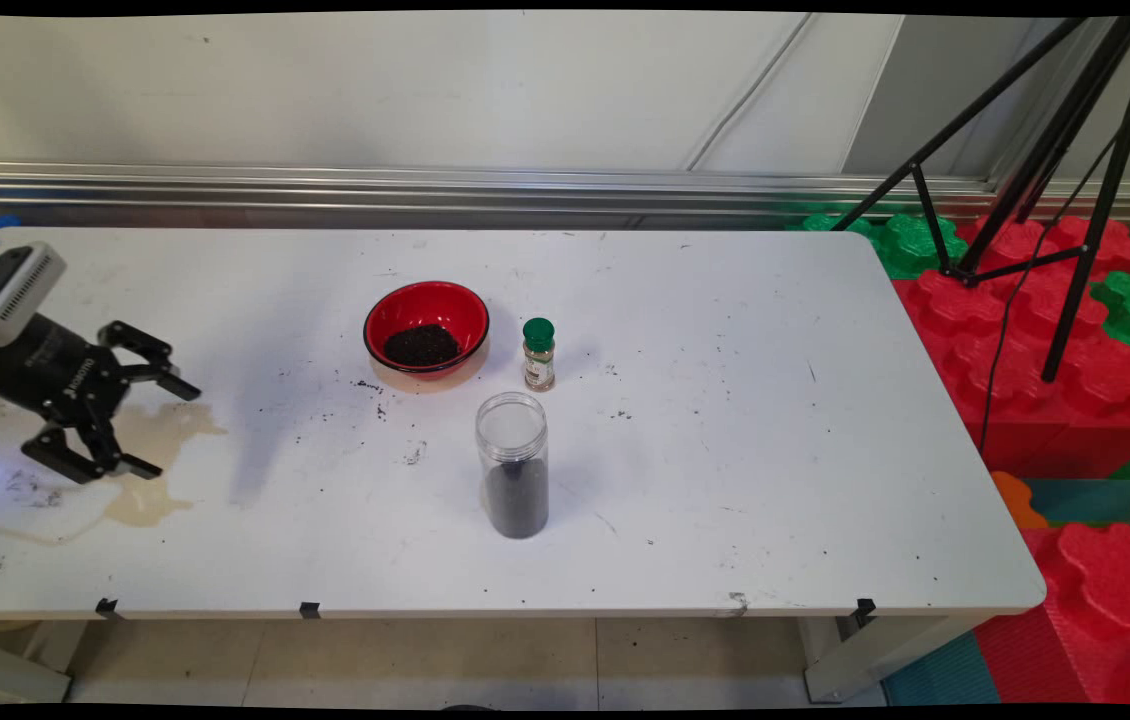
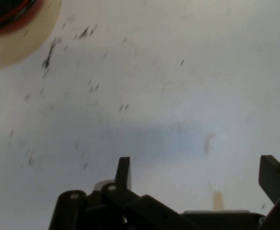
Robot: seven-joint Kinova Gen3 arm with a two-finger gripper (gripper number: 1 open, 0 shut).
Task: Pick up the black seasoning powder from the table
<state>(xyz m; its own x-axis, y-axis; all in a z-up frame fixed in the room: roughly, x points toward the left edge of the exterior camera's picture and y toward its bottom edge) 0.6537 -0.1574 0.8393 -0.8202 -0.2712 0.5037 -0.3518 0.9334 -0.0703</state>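
My black gripper (image 1: pixel 163 428) hangs over the left part of the white table (image 1: pixel 725 450), open and holding nothing. Its fingertips point right, above its own yellowish shadow (image 1: pixel 160 440). In the hand view my gripper (image 2: pixel 199 175) is spread wide over bare, speckled tabletop. A red bowl (image 1: pixel 426 326) with dark grains stands mid-table; its rim (image 2: pixel 5 19) shows at the hand view's top left corner. A small spice jar (image 1: pixel 538 354) with a green cap is right of the bowl. A tall clear jar (image 1: pixel 512 464), lidless and partly filled with dark grains, stands in front of them.
Dark crumbs (image 1: pixel 370 390) lie scattered between the bowl and the gripper's shadow. A black tripod (image 1: pixel 1045 180) and red and green foam blocks (image 1: pixel 1055 350) stand off the table's right end. A metal rail (image 1: pixel 425 185) runs along the wall behind.
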